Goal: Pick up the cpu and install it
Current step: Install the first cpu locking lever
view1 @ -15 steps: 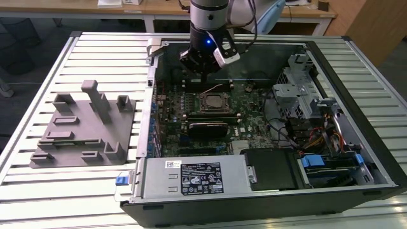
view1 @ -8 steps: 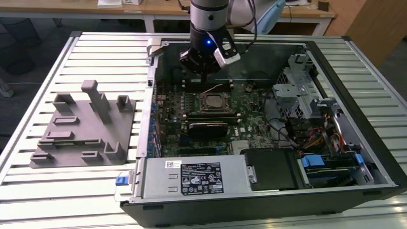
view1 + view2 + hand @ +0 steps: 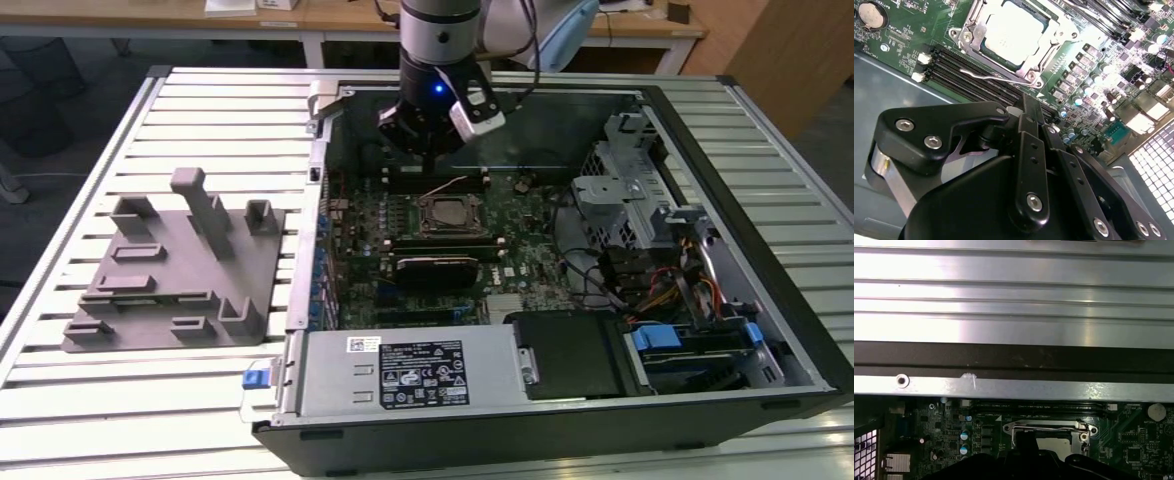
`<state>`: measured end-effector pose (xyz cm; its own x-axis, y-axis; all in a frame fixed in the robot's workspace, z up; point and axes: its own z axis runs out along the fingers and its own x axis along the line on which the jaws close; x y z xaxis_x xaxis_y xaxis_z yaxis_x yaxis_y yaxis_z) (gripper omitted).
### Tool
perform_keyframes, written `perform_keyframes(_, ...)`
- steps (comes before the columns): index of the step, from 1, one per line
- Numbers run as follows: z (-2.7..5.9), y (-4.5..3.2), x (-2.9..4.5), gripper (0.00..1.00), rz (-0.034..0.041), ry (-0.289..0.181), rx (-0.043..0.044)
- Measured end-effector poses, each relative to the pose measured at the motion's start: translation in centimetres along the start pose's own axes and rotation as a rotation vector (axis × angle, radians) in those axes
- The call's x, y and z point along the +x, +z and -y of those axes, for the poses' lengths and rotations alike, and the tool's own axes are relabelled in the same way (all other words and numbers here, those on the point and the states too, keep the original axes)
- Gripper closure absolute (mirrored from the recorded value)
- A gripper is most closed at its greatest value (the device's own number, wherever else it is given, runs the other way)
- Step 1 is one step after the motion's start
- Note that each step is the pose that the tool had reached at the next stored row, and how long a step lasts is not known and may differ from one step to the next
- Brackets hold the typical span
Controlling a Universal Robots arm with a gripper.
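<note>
The cpu (image 3: 1013,29), a pale silver-white square, lies in the motherboard socket with the metal frame around it and the lever (image 3: 996,77) sticking up at an angle. It also shows in the first wrist view as the cpu (image 3: 1055,443) and in the exterior view as the cpu (image 3: 449,212). My gripper (image 3: 424,150) hangs inside the open computer case, a little above the board and just beyond the socket toward the case's back wall. In the second wrist view the gripper (image 3: 1026,104) looks shut with nothing in it.
The open computer case (image 3: 747,130) lies on a slatted metal table (image 3: 200,120). A large grey plastic holder (image 3: 174,270) with upright posts stands at the exterior view's left. Memory slots (image 3: 974,75), a power supply (image 3: 400,370) and drive cages (image 3: 641,200) surround the socket.
</note>
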<state>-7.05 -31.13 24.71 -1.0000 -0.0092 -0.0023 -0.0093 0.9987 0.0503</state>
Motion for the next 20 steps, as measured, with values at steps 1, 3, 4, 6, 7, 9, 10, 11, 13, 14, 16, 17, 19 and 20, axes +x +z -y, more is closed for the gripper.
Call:
perform_keyframes(1,0.00,0.00,-0.03,0.89,-0.0001,0.000,0.0001)
perform_keyframes(3,0.00,0.01,-0.11,0.89,-0.0001,0.000,0.0001)
perform_keyframes(4,0.00,0.02,-0.17,0.89,-0.0001,0.000,0.0001)
perform_keyframes(6,0.00,0.03,-0.27,0.89,-0.0001,0.000,0.0001)
perform_keyframes(7,0.00,0.03,-0.32,0.89,0.0000,0.000,0.0000)
perform_keyframes(9,0.01,0.06,-0.38,0.89,-0.0001,0.000,0.0000)
perform_keyframes(10,0.01,0.06,-0.40,0.89,-0.0002,0.000,-0.0009)
perform_keyframes(11,0.01,0.08,-0.42,0.89,-0.0003,0.000,-0.0065)
perform_keyframes(13,0.01,0.16,-0.45,0.89,0.0001,0.000,-0.0156)
perform_keyframes(14,0.01,0.23,-0.45,0.89,0.0004,0.000,-0.0162)
perform_keyframes(16,0.03,0.34,-0.48,0.89,-0.0001,-0.003,-0.0159)
perform_keyframes(17,0.03,0.42,-0.52,0.89,-0.0005,-0.008,-0.0159)
perform_keyframes(19,0.04,0.60,-0.59,0.89,-0.0010,-0.016,-0.0154)
perform_keyframes(20,0.04,0.69,-0.64,0.89,-0.0010,-0.017,-0.0154)
